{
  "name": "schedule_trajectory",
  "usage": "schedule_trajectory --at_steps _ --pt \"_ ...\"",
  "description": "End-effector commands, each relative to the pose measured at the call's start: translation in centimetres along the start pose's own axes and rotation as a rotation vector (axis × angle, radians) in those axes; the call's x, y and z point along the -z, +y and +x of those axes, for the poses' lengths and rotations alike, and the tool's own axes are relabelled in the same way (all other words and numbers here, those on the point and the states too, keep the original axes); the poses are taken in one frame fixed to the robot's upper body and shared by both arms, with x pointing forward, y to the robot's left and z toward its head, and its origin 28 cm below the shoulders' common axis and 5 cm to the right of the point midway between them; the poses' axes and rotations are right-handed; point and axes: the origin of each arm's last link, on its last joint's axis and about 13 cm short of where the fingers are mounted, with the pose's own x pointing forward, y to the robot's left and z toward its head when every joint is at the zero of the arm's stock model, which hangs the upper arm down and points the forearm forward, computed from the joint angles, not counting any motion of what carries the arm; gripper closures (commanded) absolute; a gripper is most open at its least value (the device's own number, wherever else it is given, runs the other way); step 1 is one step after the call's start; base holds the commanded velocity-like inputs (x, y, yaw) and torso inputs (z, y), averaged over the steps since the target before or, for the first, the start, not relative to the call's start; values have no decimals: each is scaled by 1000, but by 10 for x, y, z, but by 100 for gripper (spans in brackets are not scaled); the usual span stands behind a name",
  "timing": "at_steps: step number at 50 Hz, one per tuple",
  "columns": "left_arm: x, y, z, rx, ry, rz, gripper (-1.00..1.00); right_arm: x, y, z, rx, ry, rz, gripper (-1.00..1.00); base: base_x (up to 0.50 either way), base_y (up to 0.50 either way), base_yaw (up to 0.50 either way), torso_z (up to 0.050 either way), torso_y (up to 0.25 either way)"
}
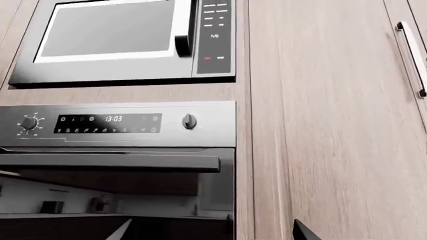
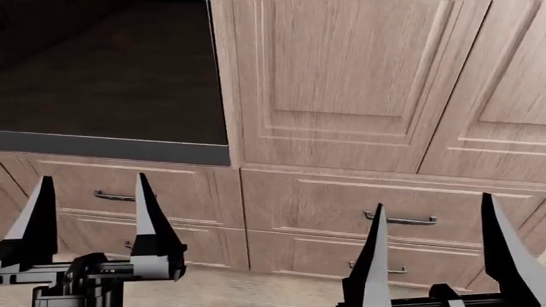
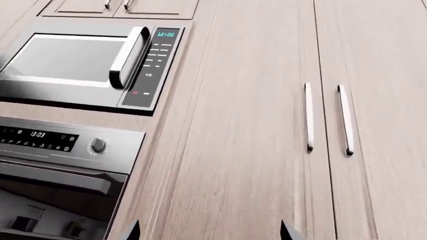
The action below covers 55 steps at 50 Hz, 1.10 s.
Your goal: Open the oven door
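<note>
The oven door (image 1: 100,200) is a dark glossy glass panel lying flush with the cabinetry. Its thick grey bar handle (image 1: 110,162) runs along the top, under the control panel (image 1: 107,123). In the head view the oven door (image 2: 111,83) fills the upper left, with its grey bottom frame above the drawers. My left gripper (image 2: 92,217) is open and empty, low in front of the drawers below the door. My right gripper (image 2: 439,249) is open too, further right before the wooden drawers. The right wrist view shows the oven door (image 3: 47,210) and handle (image 3: 57,177) off to one side.
A built-in microwave (image 1: 113,35) sits above the oven. Wood-grain cabinet doors (image 3: 320,75) with two thin vertical handles (image 3: 309,117) stand to the right. Drawers with small bar handles (image 2: 401,220) lie under the oven and cabinets.
</note>
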Motion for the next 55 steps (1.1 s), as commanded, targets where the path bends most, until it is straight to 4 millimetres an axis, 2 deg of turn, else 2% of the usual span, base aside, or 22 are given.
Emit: schedule_trajectory --at_steps 1,55 --pt "0 0 0 -1 -1 0 -100 0 0 0 0 -2 3 -100 0 0 500 0 0" --pt "-1 1 -1 -2 -4 2 -100 0 0 0 -6 -7 6 -100 0 0 500 0 0"
